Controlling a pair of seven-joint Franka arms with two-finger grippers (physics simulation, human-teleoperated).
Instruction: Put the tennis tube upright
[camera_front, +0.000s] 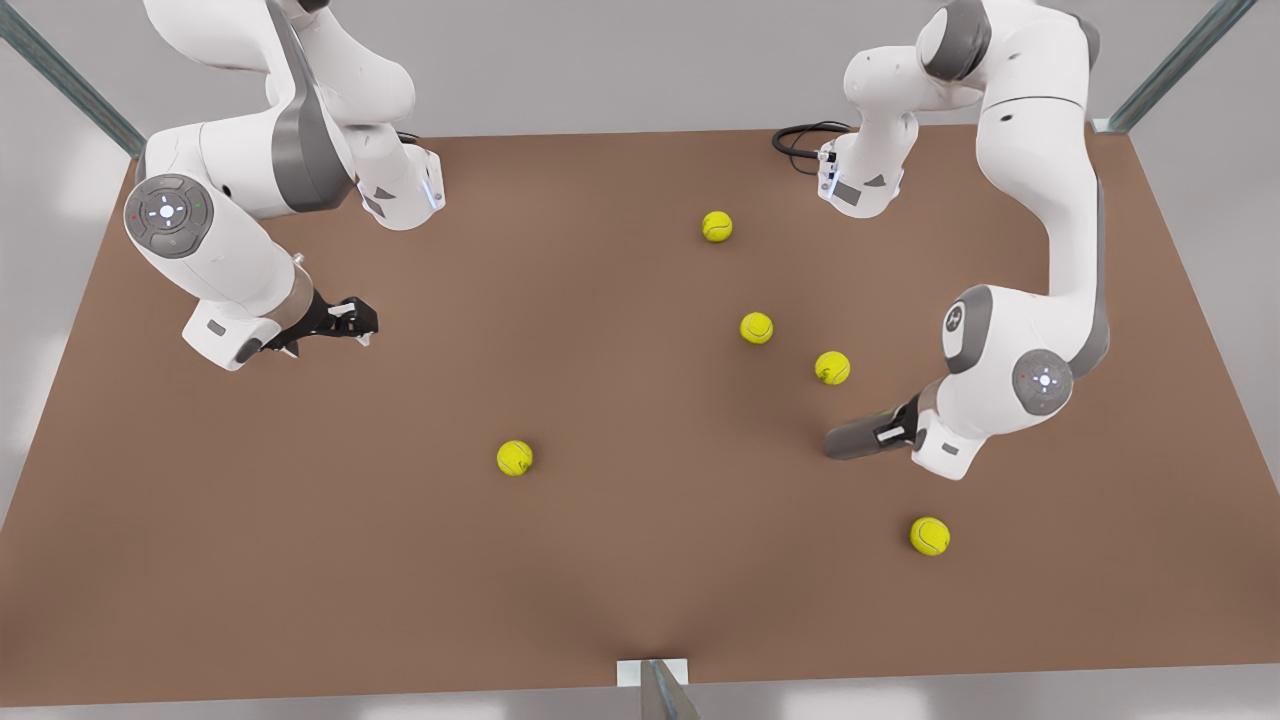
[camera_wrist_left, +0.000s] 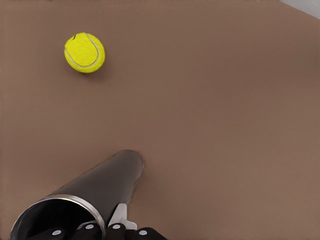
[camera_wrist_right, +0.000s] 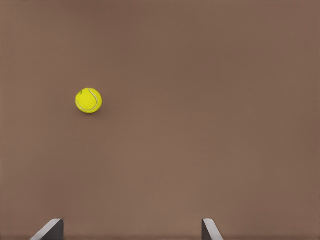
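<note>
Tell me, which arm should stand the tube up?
The left arm, probably. Its tool is already at the tube, at its hollow end, fingers on the rim. The right tool hangs open across the table, over bare tabletop near one ball.

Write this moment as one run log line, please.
left hand: shut on tube | tube: tilted | right hand: open, waiting
</note>
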